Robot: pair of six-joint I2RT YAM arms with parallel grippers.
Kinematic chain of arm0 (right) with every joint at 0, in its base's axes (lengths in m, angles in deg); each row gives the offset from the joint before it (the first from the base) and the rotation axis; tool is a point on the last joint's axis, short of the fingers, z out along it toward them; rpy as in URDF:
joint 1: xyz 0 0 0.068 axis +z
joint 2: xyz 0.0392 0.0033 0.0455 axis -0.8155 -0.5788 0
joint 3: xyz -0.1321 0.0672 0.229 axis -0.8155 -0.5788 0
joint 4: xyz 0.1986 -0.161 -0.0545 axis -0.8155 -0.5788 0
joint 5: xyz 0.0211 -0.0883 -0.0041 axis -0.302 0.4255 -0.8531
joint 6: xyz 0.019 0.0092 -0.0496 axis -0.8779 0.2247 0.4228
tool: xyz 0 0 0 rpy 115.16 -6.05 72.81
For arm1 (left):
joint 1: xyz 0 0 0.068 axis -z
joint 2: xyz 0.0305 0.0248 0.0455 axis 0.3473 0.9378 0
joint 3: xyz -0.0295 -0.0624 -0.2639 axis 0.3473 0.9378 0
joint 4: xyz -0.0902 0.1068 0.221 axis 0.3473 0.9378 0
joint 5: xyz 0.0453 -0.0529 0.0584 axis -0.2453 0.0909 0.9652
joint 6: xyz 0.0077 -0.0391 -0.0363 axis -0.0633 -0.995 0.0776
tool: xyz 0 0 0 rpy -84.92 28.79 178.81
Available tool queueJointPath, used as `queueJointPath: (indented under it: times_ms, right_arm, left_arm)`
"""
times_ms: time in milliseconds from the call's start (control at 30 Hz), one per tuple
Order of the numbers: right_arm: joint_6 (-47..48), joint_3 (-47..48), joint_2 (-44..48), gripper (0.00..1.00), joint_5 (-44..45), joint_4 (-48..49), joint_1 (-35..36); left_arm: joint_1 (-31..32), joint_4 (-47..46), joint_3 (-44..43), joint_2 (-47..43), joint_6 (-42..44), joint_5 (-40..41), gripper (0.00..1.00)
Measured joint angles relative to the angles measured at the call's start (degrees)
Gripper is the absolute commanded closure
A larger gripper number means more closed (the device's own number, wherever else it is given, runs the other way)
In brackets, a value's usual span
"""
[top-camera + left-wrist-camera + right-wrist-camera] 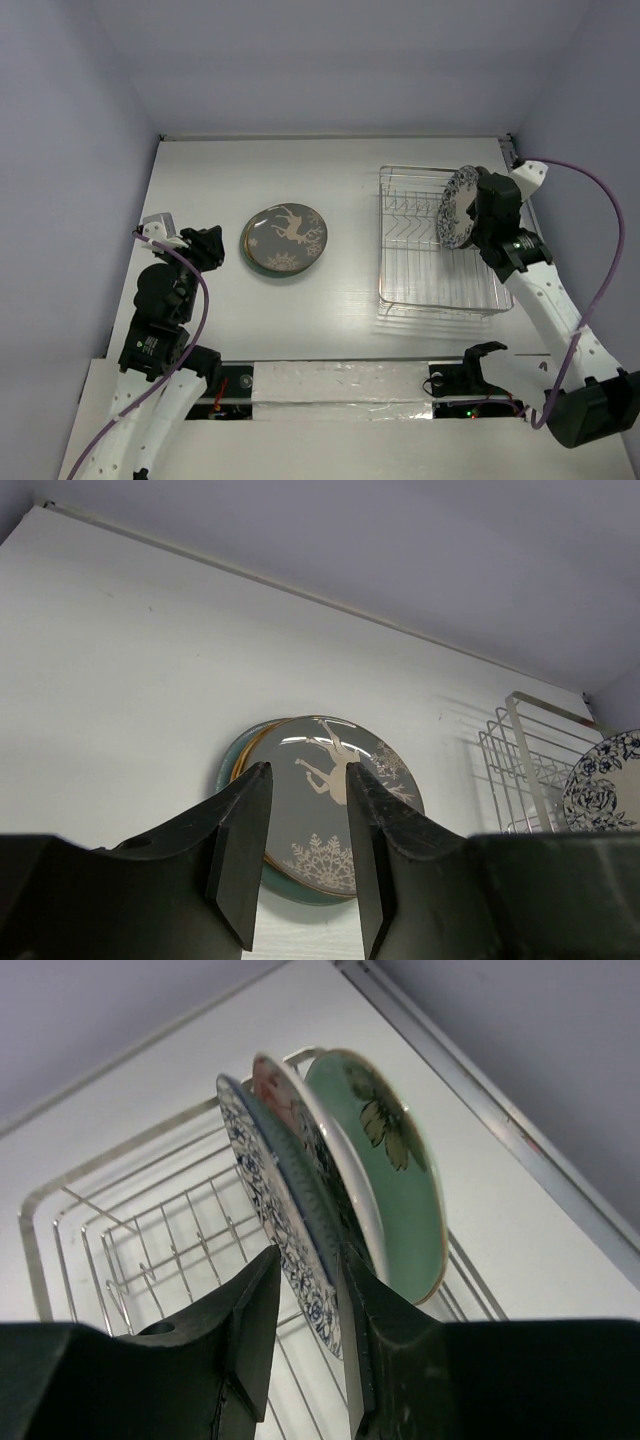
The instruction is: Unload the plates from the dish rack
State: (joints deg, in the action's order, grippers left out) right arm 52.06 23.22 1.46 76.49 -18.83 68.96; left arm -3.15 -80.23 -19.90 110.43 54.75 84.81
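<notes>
Dish rack [435,260]: right of centre on the counter [340,180].
Blue floral plate [458,206]: upright at the rack's right side, rim just beyond the right tool [305,1310] fingers, not gripped.
Stacked plates [284,240]: centre left.
Left tool [305,855]: partly open, empty.

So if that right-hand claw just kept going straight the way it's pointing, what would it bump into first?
Probably the blue-and-white plate: the right gripper has its open fingers just short of the rim, in the dish rack.
</notes>
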Motion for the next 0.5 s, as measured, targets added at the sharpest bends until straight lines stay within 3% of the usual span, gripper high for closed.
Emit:
queueJointPath:
  times_ms: [133,500]
  right_arm:
    - [-0.04,0.0,1.49,0.65,0.61,0.0,-0.13]
    - [0.09,-1.81,-6.67,0.65,0.09,0.48,-1.97]
  left_arm:
    - [0.0,0.0,0.0,0.0,0.0,0.0,0.67]
    - [0.0,0.02,0.0,0.0,0.02,0.0,0.67]
